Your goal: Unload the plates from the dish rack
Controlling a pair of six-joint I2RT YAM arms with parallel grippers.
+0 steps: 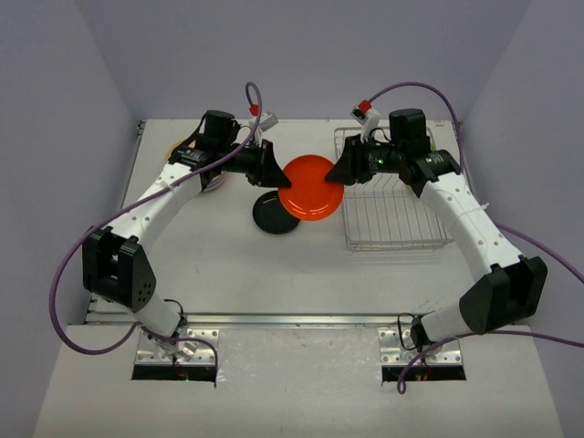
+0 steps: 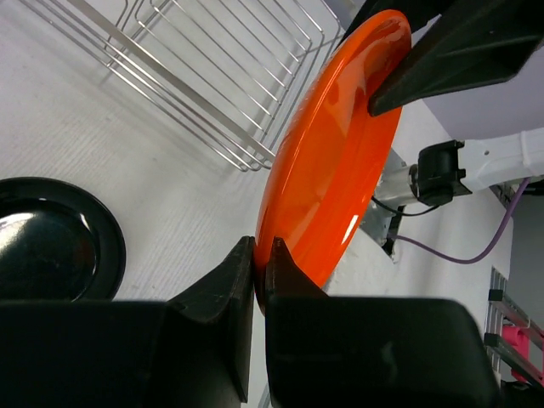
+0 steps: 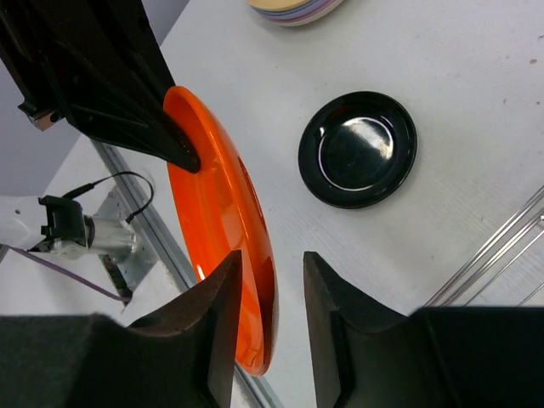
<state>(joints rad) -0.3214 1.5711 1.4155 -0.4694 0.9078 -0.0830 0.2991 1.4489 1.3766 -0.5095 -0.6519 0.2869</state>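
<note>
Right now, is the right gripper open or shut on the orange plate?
Open. The fingers of the right gripper stand apart, leaving a clear gap beside the orange plate; the left gripper pinches its opposite rim.

The top camera looks down from above and behind the arm bases, far enough back to take in the whole table [image 1: 228,274]. Each wrist camera sits close and sights along its own gripper. The left gripper [image 2: 262,255] faces the dish rack [image 2: 212,76], and the right gripper [image 3: 272,263] faces the opposite way. All three views share the orange plate [image 1: 310,187] (nearly edge-on from the wrists) and the black plate [image 1: 272,217].
</note>
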